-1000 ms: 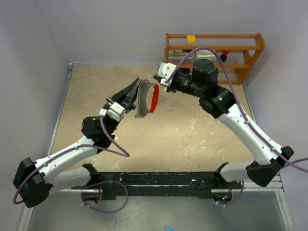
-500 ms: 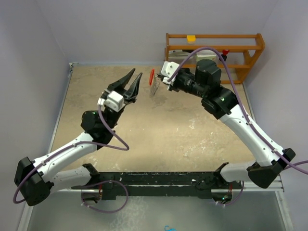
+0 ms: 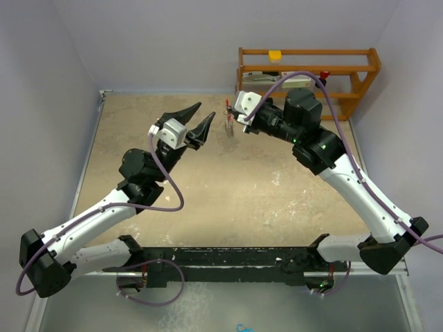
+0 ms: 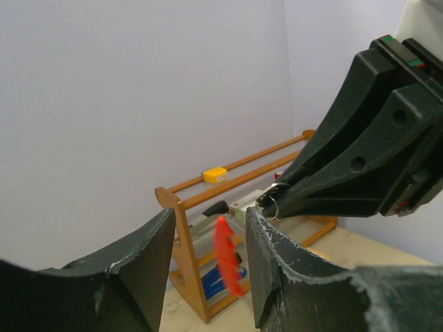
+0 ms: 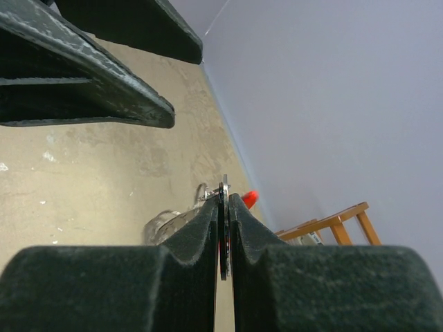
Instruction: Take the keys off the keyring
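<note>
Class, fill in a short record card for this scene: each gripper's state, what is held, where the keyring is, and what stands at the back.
left gripper: open, empty, raised above the table
right gripper: shut on the keyring
keyring: held in the air, red strip hanging down, apart from the left gripper
keys: too small to make out
background: orange wooden rack by the far wall, yellow block on its top rail

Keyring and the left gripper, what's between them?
Nothing: the top view shows only table between the open left gripper and the keyring, pinched by the right gripper.
</note>
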Robot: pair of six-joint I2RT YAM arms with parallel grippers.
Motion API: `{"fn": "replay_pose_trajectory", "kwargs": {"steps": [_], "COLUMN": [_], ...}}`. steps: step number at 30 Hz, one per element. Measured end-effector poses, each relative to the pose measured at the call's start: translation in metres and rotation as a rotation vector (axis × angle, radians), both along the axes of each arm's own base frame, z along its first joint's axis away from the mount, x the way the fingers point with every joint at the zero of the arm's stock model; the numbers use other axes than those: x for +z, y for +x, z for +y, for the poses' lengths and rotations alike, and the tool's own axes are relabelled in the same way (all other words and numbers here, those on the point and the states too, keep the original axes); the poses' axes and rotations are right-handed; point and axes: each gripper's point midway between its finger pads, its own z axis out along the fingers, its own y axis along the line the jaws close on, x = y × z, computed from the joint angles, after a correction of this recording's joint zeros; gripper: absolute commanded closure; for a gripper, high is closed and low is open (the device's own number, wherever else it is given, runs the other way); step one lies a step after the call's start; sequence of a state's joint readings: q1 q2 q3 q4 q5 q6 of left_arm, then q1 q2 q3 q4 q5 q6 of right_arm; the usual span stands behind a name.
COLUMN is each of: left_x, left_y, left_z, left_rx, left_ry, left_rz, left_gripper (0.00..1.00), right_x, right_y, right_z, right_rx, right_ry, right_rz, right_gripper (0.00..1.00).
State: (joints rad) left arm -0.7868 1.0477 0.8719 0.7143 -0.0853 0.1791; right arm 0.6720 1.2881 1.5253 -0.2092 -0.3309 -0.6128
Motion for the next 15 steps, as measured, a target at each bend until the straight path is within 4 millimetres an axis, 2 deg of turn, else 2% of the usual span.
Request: {"fn": "replay_pose_trajectory", "kwargs": {"steps": [9, 12, 15], "left_x": [-0.010, -0.016, -0.032], "left_y": [-0.010, -0.007, 0.002], "left_z": [-0.009, -0.013, -0.021], "left_rx": [-0.071, -0.071, -0.059], "left_ry": [0.050, 0.077, 0.126], "left_rz": [0.023, 0.018, 0.026], "left_gripper": [0.62, 0.63, 0.64], "right_x": [-0.003, -0.003, -0.003], "right_y": [0.001, 0.001, 0.001], "right_z": [0.001, 0.001, 0.001], "right_rx": [0.000, 0.001, 0.002], "right_ry": [-0.001, 0.000, 0.002], "right_rz": [0.002, 0.002, 0.003], "right_gripper": [0.89, 0.89, 0.88]}}
